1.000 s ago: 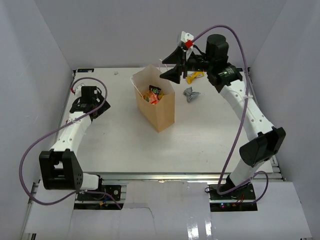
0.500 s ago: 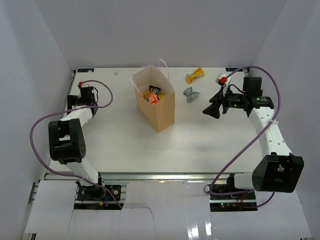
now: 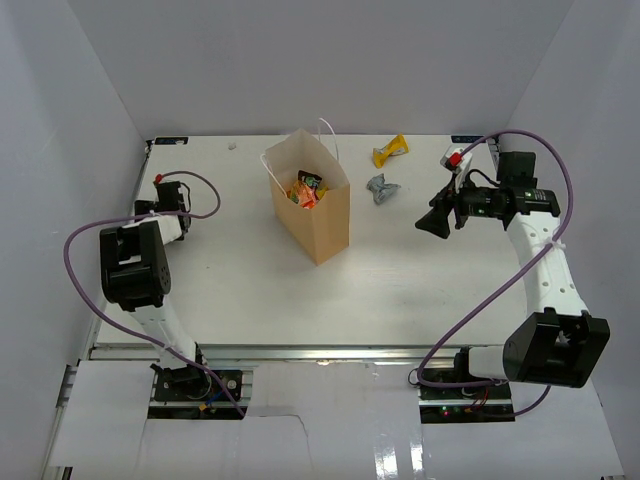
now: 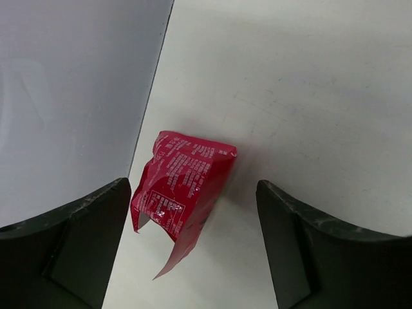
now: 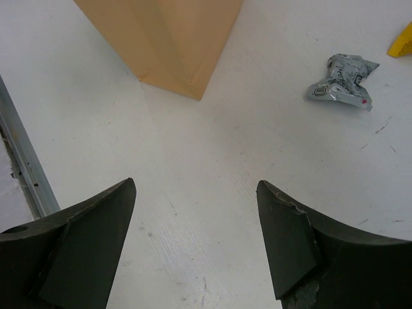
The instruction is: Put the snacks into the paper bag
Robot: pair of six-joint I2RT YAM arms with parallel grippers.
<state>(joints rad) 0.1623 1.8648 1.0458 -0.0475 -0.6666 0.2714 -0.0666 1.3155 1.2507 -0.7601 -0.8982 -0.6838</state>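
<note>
Left pincer (image 4: 192, 188) released, red packet (image 4: 187, 170) on the desk (image 4: 309, 96) just ahead, beside the wall (image 4: 64, 96) at its left; right pincer (image 5: 196, 187) released, paper bag (image 5: 167, 32) ahead, silver-grey packet (image 5: 341, 80) ahead-right

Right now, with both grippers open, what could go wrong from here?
1. The red packet lies right beside the side wall. The left gripper may strike the wall with one finger, or pinch only a corner.
2. The paper bag stands free with nothing bracing it. An arm that clips its rim on a drop could tip it.
</note>
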